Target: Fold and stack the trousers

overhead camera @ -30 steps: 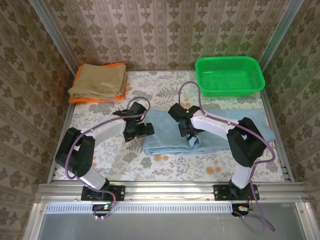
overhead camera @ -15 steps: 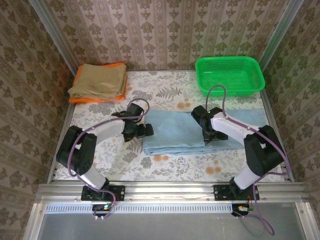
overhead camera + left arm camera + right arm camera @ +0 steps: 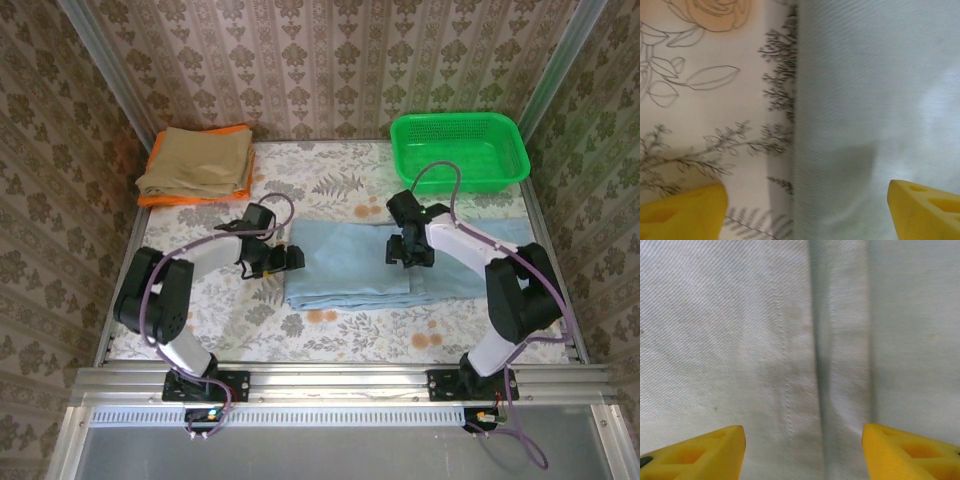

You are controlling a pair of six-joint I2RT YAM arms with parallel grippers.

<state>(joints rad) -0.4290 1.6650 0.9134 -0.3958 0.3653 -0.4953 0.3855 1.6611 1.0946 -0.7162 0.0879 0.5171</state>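
One floral-printed desk (image 3: 330,335) carries everything. Across its middle lie the light sky-blue trousers (image 3: 345,265), flat, with a doubled-over part on the left and a single layer running on to the right, under the right arm. At the far right corner stands a green basket (image 3: 460,181), well apart from the trousers. At the far left corner folded tan trousers (image 3: 195,160) rest on an orange cloth (image 3: 158,199).

The left pincer (image 3: 290,260) hangs at the left edge of the blue trousers. Its jaws stand wide and hold nothing. From the wrist, one yellow finger (image 3: 682,205) is over the desk print and the other over the fabric. The right pincer (image 3: 410,255) hovers above the inner edge of the doubled part, jaws apart and empty, both fingers over blue cloth with a seam line between them.
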